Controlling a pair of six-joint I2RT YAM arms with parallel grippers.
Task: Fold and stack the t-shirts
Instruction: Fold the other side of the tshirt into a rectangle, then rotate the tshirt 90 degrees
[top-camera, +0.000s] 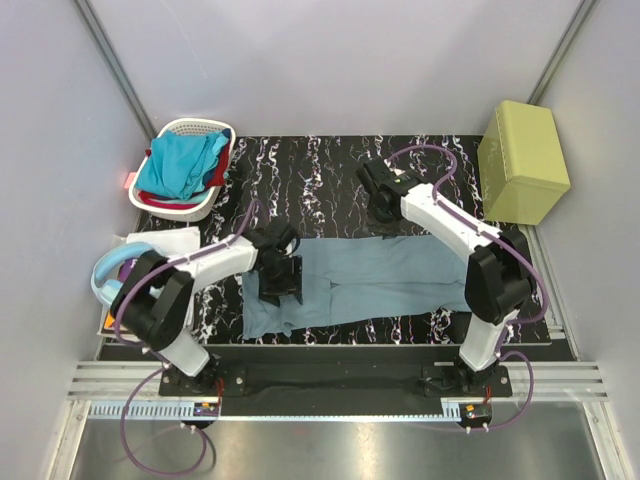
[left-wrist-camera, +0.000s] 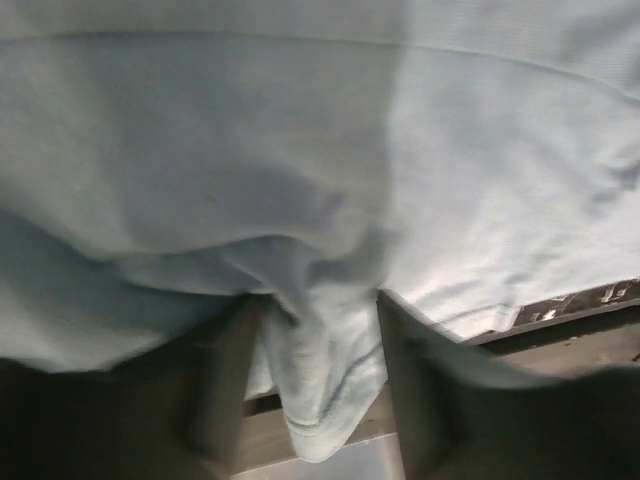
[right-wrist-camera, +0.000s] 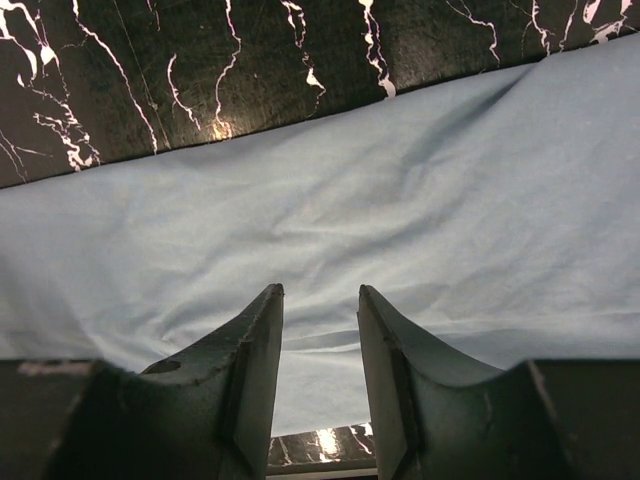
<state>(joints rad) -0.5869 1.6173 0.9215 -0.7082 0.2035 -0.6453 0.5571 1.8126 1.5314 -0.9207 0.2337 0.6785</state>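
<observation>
Left hand (left-wrist-camera: 318, 305) is open around a thick fold of the grey tee (left-wrist-camera: 450, 180). Only its wrist view shows that. From above, it just sits on the tee's 9 o'clock end. Right hand (right-wrist-camera: 320, 295) is narrowly spread, tips above the cloth near the 12 o'clock edge, with nothing visibly gripped. Grey tee lies flat on the table (top-camera: 330, 170), long axis 9 to 3; neck end unclear. Black, white-veined table. Basket (top-camera: 200, 123) at 10 holds turquoise tee (top-camera: 180, 165) over red tee (top-camera: 150, 198). Green box (top-camera: 522, 160) at 2. Plain grey walls (top-camera: 330, 60).
</observation>
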